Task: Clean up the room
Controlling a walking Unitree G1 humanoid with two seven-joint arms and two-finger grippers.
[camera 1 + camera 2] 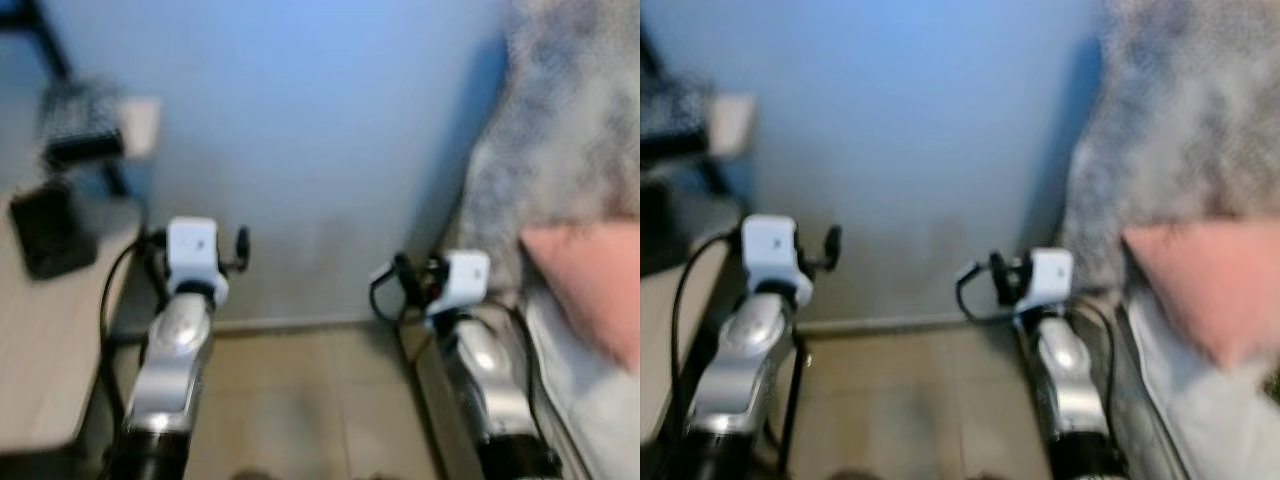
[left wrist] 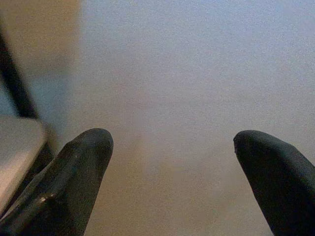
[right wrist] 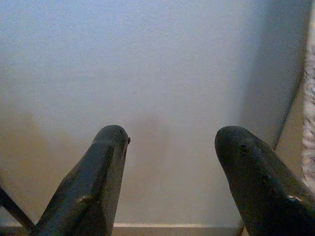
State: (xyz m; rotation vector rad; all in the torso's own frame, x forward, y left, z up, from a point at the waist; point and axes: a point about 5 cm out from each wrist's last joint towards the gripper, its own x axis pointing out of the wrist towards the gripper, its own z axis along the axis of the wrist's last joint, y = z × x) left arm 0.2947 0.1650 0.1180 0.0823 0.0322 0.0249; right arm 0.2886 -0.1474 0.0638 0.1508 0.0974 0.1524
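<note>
A blue wall (image 1: 320,130) is faced closely. Left gripper (image 2: 172,142) and right gripper (image 3: 170,135) are held wide, empty. A black box (image 1: 50,230) sits at the desk (image 1: 50,340) back edge; a pink pillow (image 1: 590,280) lies on the bed (image 1: 590,400) at right.

A blue wall (image 1: 320,130) is rising ahead above a tiled floor (image 1: 300,400). A dark box (image 1: 50,232) is sitting at the tabletop's (image 1: 50,340) far edge. A pink pillow (image 1: 590,285) is lying on the bed (image 1: 590,390), with a grey blanket (image 1: 570,120) heaping behind it.
</note>
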